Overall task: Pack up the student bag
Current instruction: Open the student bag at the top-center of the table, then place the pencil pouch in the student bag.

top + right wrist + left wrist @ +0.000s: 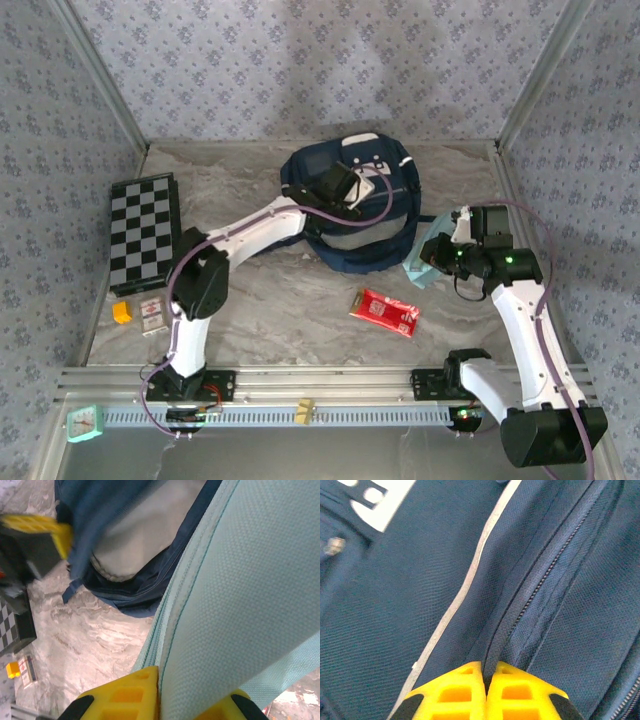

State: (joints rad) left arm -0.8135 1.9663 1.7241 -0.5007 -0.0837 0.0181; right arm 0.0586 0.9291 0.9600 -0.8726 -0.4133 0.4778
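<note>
Two grippers are at work. From the overhead camera we see the student bag (385, 245) lying at the back middle of the table (280, 300). The left gripper (350, 192) is down on its upper face. The right gripper (440, 258) is just beside the bag's right edge and has a teal cloth (418, 268) in its grasp. A chessboard (143, 235) lies well to the left, and a red packet (385, 311) lies on the table in front of the bag.

On the left wrist camera, the yellow fingers (455, 692) are pressed tight together. They pinch a fold of the bag's navy fabric beside the zipper (545, 575), which looks closed along the stretch we can see.

On the right wrist camera, the fingers (125, 697) stand narrow, clamped on the edge of the teal cloth. The bag is just beyond it, apart from the cloth. We cannot tell from here whether any compartment gapes.

We judge the packing to be at an early stage. The bag has been gripped, apparently to open it, and the cloth is held ready outside it. The chessboard and packet are not yet packed.
</note>
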